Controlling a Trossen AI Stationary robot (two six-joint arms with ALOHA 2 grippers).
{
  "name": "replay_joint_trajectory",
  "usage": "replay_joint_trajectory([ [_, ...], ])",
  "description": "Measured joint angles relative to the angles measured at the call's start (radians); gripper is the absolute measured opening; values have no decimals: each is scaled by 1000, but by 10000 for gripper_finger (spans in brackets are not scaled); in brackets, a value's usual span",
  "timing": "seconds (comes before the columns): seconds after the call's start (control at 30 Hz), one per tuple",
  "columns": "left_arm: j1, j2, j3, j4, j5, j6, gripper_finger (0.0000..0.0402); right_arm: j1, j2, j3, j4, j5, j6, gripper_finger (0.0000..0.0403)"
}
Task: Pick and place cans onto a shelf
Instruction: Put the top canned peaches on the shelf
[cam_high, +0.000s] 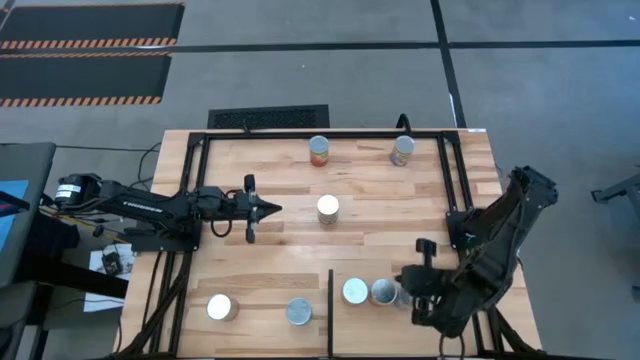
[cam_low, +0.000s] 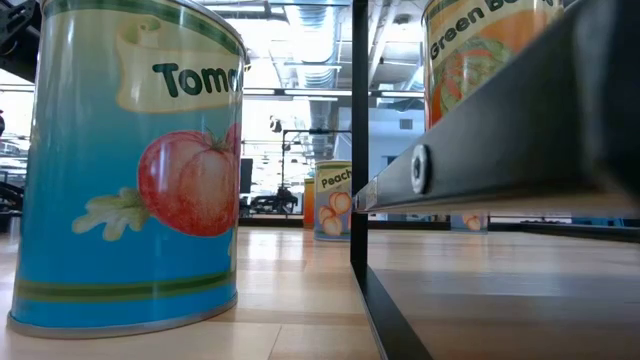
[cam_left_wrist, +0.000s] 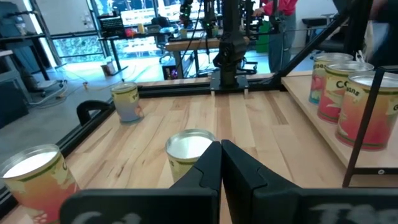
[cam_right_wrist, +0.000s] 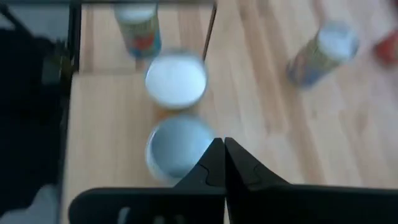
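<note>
The cans are likely rigid, moderately heavy and slick-sided, so a hold across the label wall below the rim suits them best. One can (cam_high: 328, 209) stands mid-desk; three cans (cam_high: 370, 292) already sit on the shelf (cam_high: 350, 328), right of the divider bar (cam_high: 331, 300). The left claw (cam_high: 268, 208), fingers together, points at the middle can. The right claw (cam_high: 408, 280), fingers together, hovers over the shelf cans.

My low view crops the tomato can (cam_low: 130, 165) and green bean can (cam_low: 480, 50) at the top edge. My right wrist view is blurred; a third shelf can sits hidden under the right pincer (cam_high: 412, 290).
</note>
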Motion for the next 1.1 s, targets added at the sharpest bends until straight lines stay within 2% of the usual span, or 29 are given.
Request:
replay_joint_trajectory([
  [0.1, 0, 0, 0, 0, 0, 0, 0, -32, -80, -142, 206, 53, -131, 5],
  [0.2, 0, 0, 0, 1, 0, 0, 0, -94, -168, -303, 433, 36, -269, 5],
  [0.43, 0, 0, 0, 2, 0, 0, 0, -344, -351, -626, 948, -179, -594, 4],
  [0.57, 0, 0, 0, 1, 0, 0, 0, -521, -416, -742, 1114, -320, -705, 4],
  [0.7, 0, 0, 0, -1, 1, 0, 0, -693, -453, -789, 1129, -403, -763, 4],
  [0.83, 0, 0, 0, -2, 1, 0, 0, -850, -478, -790, 1052, -449, -791, 4],
  [1.1, 0, 0, 0, -6, 1, -2, 0, -1198, -506, -790, 705, -441, -778, 8],
])
